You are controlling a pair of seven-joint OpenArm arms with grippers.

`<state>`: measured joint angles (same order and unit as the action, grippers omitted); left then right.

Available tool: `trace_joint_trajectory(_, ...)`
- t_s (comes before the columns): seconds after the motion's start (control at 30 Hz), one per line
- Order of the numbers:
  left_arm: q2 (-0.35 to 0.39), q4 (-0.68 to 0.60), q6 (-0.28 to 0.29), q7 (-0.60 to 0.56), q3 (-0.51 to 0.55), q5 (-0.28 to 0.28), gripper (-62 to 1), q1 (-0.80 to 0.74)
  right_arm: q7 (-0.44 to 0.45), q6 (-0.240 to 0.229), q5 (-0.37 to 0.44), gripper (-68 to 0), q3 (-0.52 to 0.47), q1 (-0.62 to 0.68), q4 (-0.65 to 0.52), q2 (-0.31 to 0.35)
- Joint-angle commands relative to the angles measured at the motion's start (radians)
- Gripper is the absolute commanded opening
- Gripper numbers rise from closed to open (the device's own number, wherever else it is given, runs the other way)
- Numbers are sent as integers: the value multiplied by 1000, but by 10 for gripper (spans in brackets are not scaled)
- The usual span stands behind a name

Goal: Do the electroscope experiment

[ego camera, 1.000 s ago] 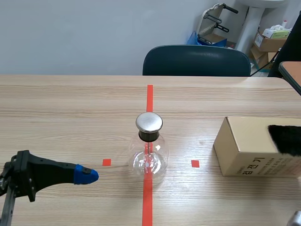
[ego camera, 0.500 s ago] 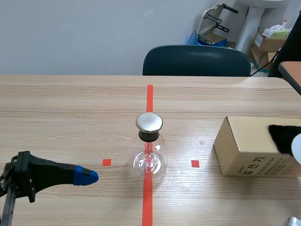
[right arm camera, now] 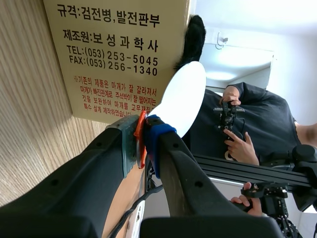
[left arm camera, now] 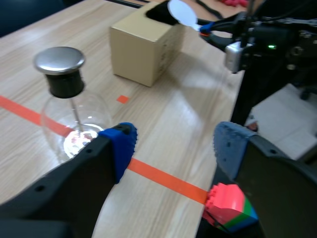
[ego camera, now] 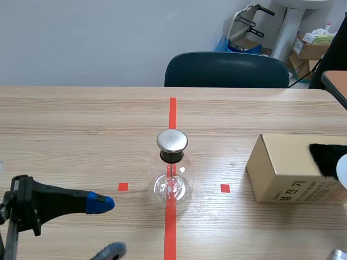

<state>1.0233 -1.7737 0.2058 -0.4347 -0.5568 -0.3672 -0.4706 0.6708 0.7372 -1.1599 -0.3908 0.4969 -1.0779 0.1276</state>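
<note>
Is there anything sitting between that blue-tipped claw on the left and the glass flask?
Nothing visible. The left gripper is open close beside the flask, with only bare table between them. The box stands on the flask's other side, out of that path.

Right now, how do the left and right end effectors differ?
Grip: the left end effector is open and empty, while the right end effector is shut on the orange handle of a white disc.
Place: the left one hangs near the glass electroscope. The right one is by the cardboard box, with its disc close to the black fur there.
Both have black fingers with a blue pad.
</note>
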Motion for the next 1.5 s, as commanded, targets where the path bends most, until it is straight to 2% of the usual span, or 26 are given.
trace_joint_trajectory(0.0, -35, -17, -7, -4, 3, 18, -355, 3, -6, 46, 3, -665, -2, 2, -9, 13)
trace_joint_trajectory(0.13, -93, -6, -34, 40, 3, 62, -478, 3, -5, 46, -1, -665, -2, -1, -9, 14)
trace_joint_trajectory(0.3, -173, 33, -39, 76, 3, 108, -552, 21, -3, 46, 0, -665, -2, 0, -44, 16)
trace_joint_trajectory(0.43, -233, 92, -36, 90, 3, 126, -569, 60, -3, 46, 21, -665, 0, 2, -131, 16)
trace_joint_trajectory(0.53, -271, 144, -18, 90, 3, 132, -569, 99, -22, -11, 27, -665, 13, 8, -216, 16)
trace_joint_trajectory(0.6, -299, 181, 6, 89, 3, 149, -569, 129, -60, -32, 32, -665, 38, 19, -270, 16)
trace_joint_trajectory(0.77, -386, 283, 32, 89, 3, 211, -569, 202, -187, -31, 43, -665, 156, 39, -415, 18)
trace_joint_trajectory(0.93, -467, 395, 71, 89, 3, 269, -569, 265, -374, -30, -28, -664, 323, 40, -517, 51)
trace_joint_trajectory(1.07, -521, 477, 87, 87, 3, 309, -569, 309, -521, -6, -121, -664, 457, 32, -531, 87)
trace_joint_trajectory(1.17, -543, 526, 116, 72, 3, 312, -569, 339, -601, 4, -178, -664, 534, 29, -531, 101)
trace_joint_trajectory(1.3, -546, 565, 130, 35, 3, 311, -569, 360, -691, 11, -241, -664, 613, 21, -530, 101)
trace_joint_trajectory(1.47, -546, 577, 151, 24, 3, 308, -569, 364, -763, 10, -278, -664, 694, -2, -520, 102)
